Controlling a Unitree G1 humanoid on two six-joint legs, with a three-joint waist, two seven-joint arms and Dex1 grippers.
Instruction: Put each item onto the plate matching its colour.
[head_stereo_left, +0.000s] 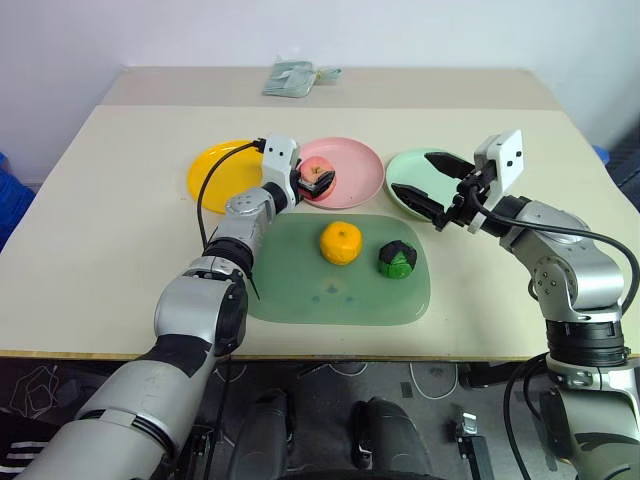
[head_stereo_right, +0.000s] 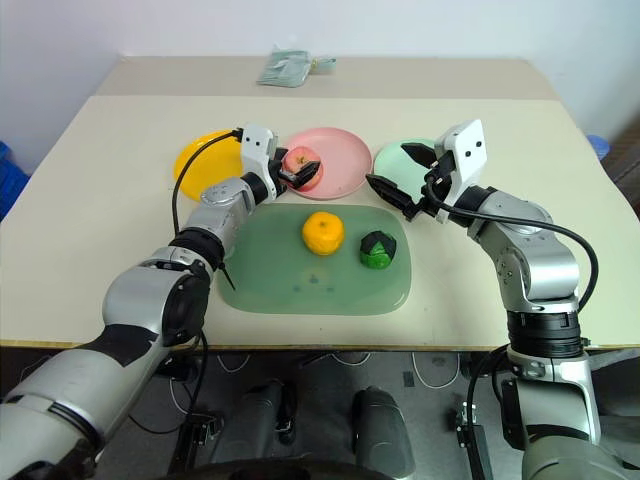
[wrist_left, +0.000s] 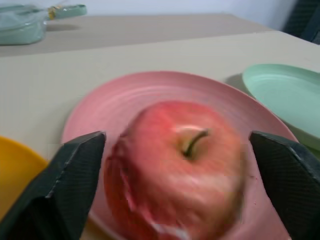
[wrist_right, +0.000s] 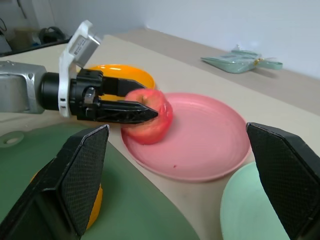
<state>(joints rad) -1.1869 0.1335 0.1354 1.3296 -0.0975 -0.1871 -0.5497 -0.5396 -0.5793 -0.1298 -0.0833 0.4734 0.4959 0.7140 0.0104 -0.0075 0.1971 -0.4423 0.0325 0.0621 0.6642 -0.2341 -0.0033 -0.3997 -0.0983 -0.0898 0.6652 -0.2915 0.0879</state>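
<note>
Presently, the red-pink toy apple (head_stereo_left: 318, 172) sits at the pink round plastic plate's (head_stereo_left: 355, 165) left edge, between the left pincer's (head_stereo_left: 322, 182) parted fingers. Orange mandarin (head_stereo_left: 340, 242) and green round piece (head_stereo_left: 397, 259) lie on the translucent mat (head_stereo_left: 330, 295). Right pincer (head_stereo_left: 432, 190) hangs wide apart over the mint plate (head_stereo_left: 412, 178).

The red-pink apple (head_stereo_left: 318, 173) sits stem up on the near edge of the pink plate (head_stereo_left: 355, 172), between the left gripper (head_stereo_left: 318, 181) fingers. The orange mandarin (head_stereo_left: 340, 242) and green piece (head_stereo_left: 397, 259) lie nearer than that gripper. The yellow plate (head_stereo_left: 215, 170) and mint plate (head_stereo_left: 408, 180) flank the pink one.
</note>
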